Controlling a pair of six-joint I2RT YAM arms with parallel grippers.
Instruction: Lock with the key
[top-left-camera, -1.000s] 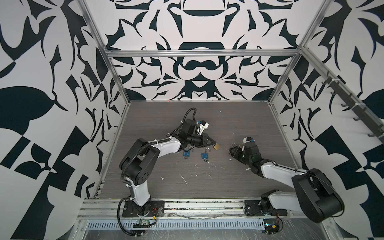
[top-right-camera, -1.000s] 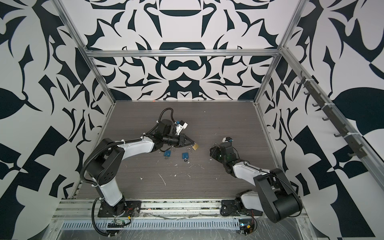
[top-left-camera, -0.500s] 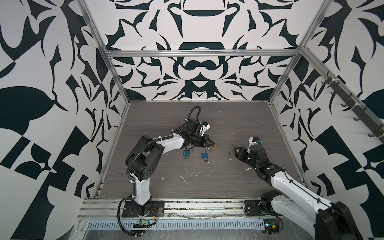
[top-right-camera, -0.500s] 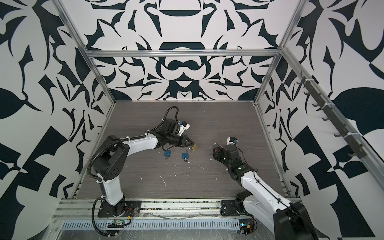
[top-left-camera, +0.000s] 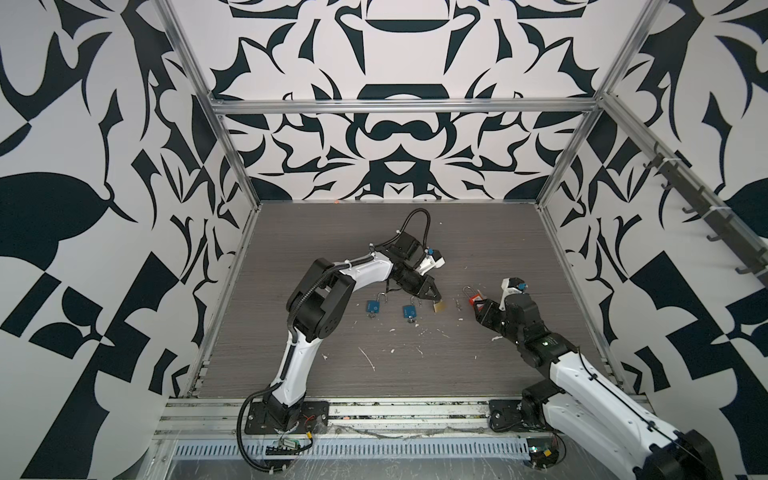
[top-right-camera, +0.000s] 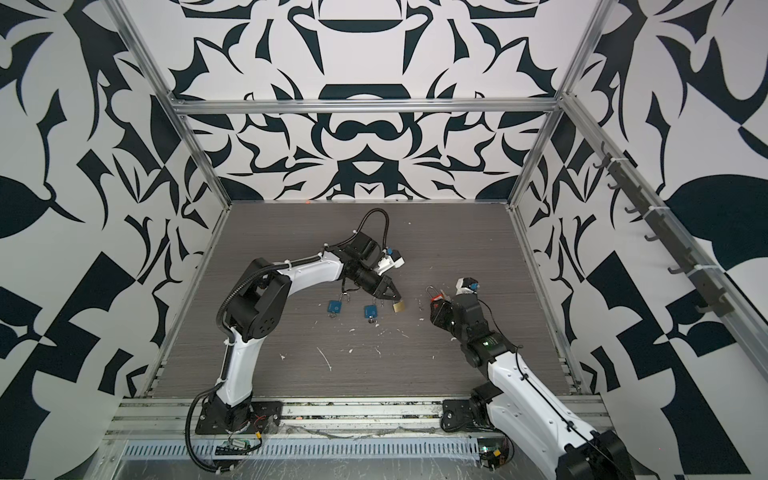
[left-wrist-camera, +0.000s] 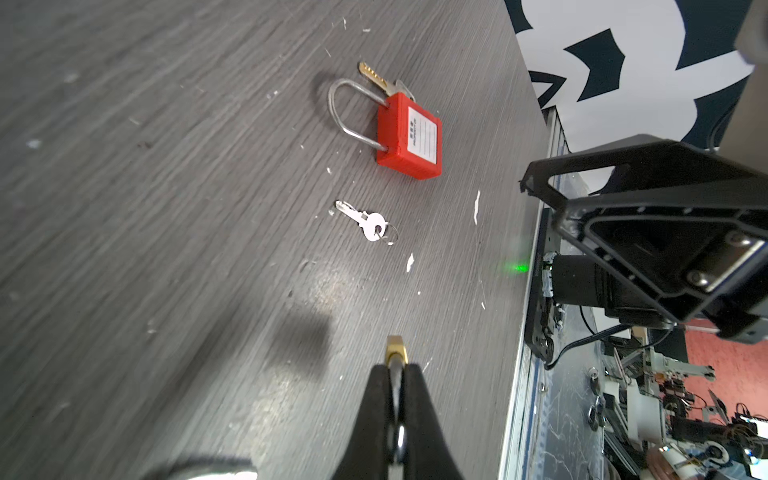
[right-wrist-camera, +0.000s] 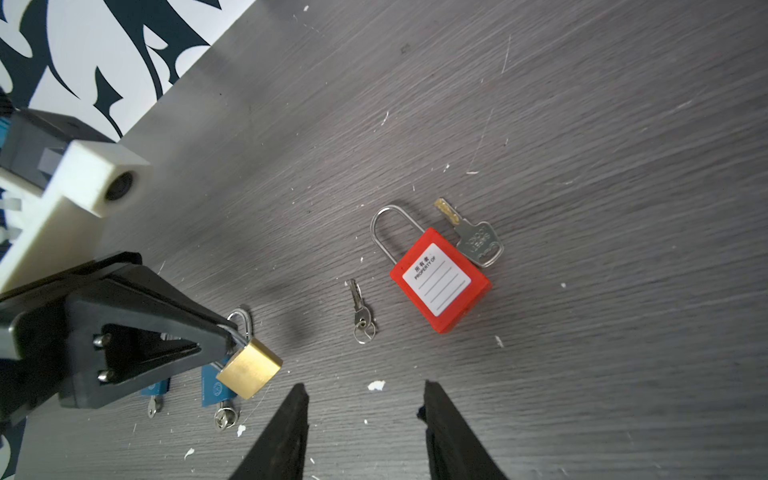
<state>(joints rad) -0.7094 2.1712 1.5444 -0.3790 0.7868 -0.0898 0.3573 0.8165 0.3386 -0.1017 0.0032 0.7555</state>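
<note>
Everything sits in one row across the middle of the surface (top-left-camera: 332, 232), well clear of its back and front edges. Nearest the left edge lies a first padlock (top-left-camera: 374, 306), and just to its right a second padlock (top-left-camera: 409, 311), each with a key in its end toward the front edge. Right of these, a small padlock (right-wrist-camera: 249, 368) hangs by its shackle in the left gripper (left-wrist-camera: 397, 368). Further toward the right edge lies a small key (right-wrist-camera: 359, 311), then a large padlock (right-wrist-camera: 440, 282), shackle toward the back edge. A large key (right-wrist-camera: 478, 243) touches the side of it away from the small key.
</note>
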